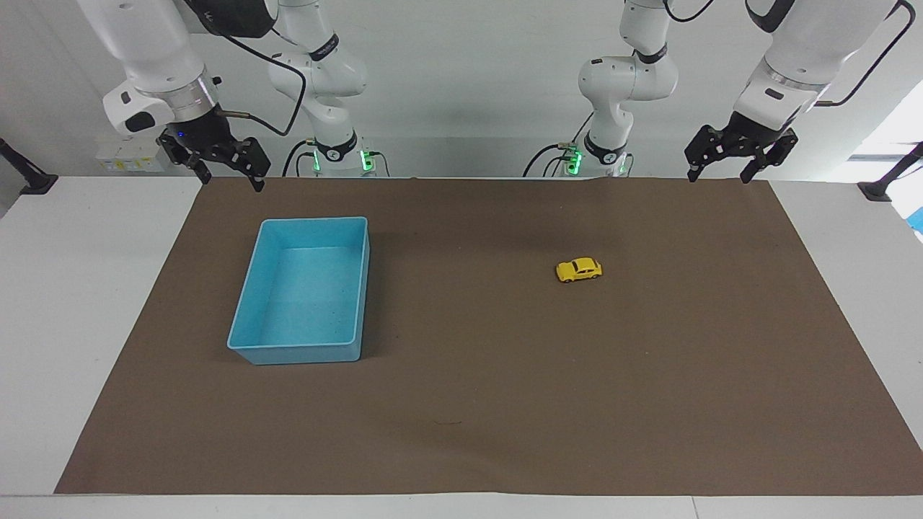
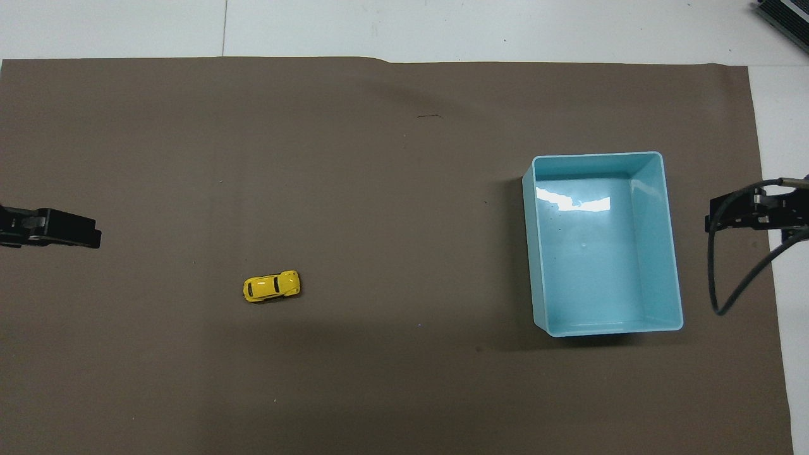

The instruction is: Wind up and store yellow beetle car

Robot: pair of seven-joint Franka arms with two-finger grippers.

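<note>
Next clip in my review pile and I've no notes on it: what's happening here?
Nothing is being handled yet. The yellow beetle car sits on its wheels on the brown mat, toward the left arm's end of the table. The blue tray lies empty toward the right arm's end. The left end effector and the right end effector both hang open high over the mat's left and right ends, holding nothing, with neither over the car.

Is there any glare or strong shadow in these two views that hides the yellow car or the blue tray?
Overhead view: white glare on the blue tray floor, nothing hidden. Facing view: the tray shows no glare, only a soft shadow beside it. The yellow beetle car is evenly lit in both views.
</note>
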